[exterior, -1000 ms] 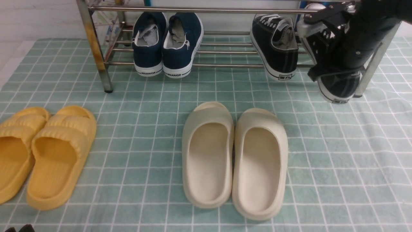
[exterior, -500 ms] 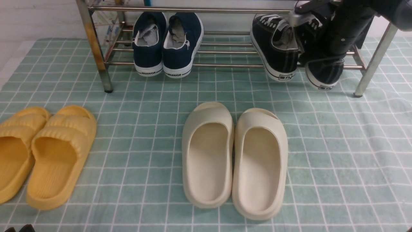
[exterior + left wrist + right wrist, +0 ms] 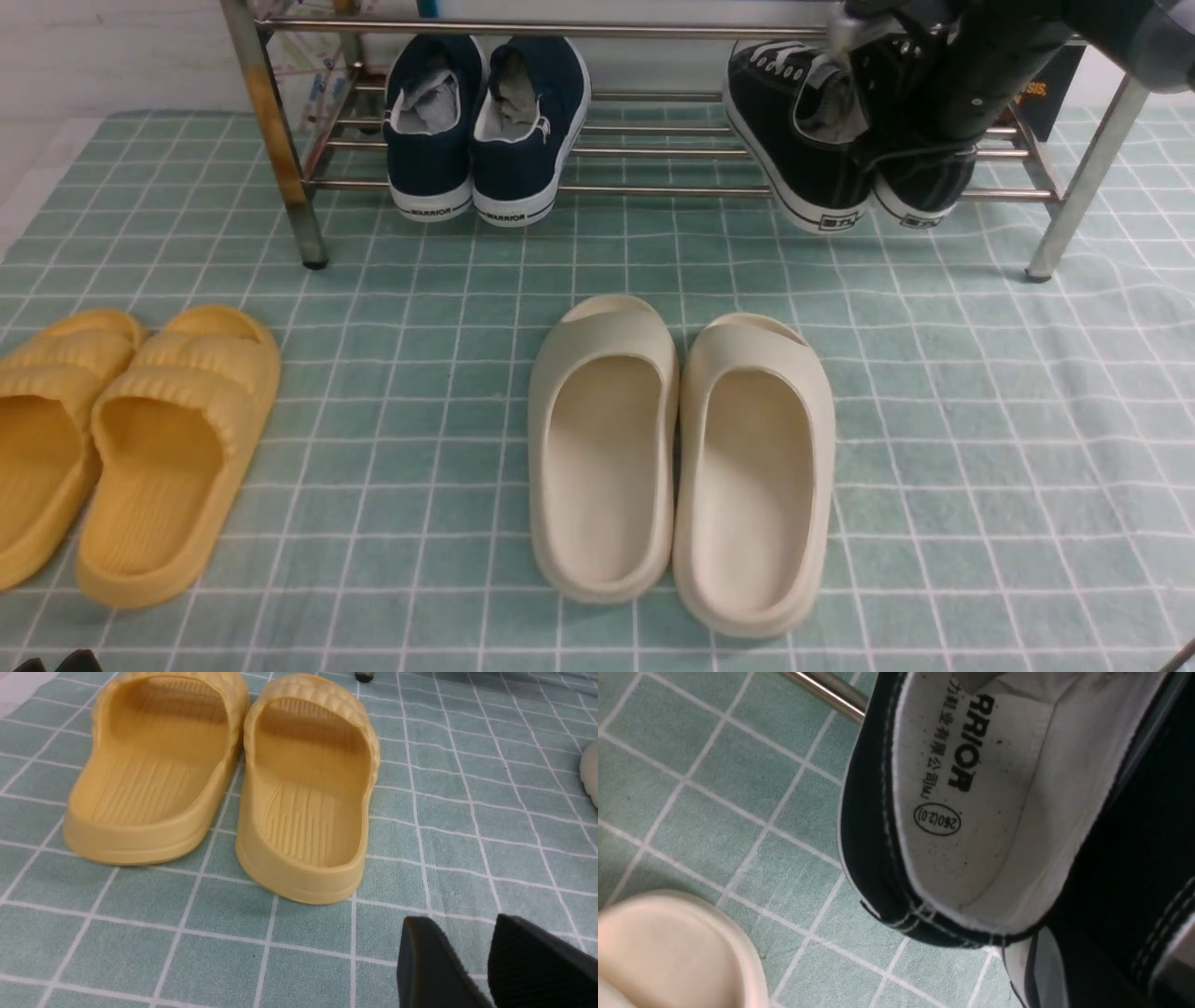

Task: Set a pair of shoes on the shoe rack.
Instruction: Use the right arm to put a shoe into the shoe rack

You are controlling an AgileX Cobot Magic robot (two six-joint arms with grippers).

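The two black sneakers, one (image 3: 794, 131) beside the other (image 3: 924, 182), are on the lower shelf of the metal shoe rack (image 3: 597, 30), toward its right end, their heels projecting past the front bar and their toes pointing back. The right gripper (image 3: 864, 159) is in among them at the side where they meet, its fingers together; whether any shoe fabric is pinched in them, I cannot tell. The right arm (image 3: 1008, 65) reaches in from the right and hides part of the right-hand sneaker. Farther left on the same shelf, two navy shoes (image 3: 471, 131) sit side by side. A black box with orange lettering (image 3: 1047, 89) stands behind the rack at the right. In front of the rack, a pair of cream slippers (image 3: 681, 467) lies on the green checked cloth (image 3: 373, 373), with yellow slippers (image 3: 140, 457) well to their left. The left gripper (image 3: 460, 921) is near the yellow pair, fingers apart and holding nothing.
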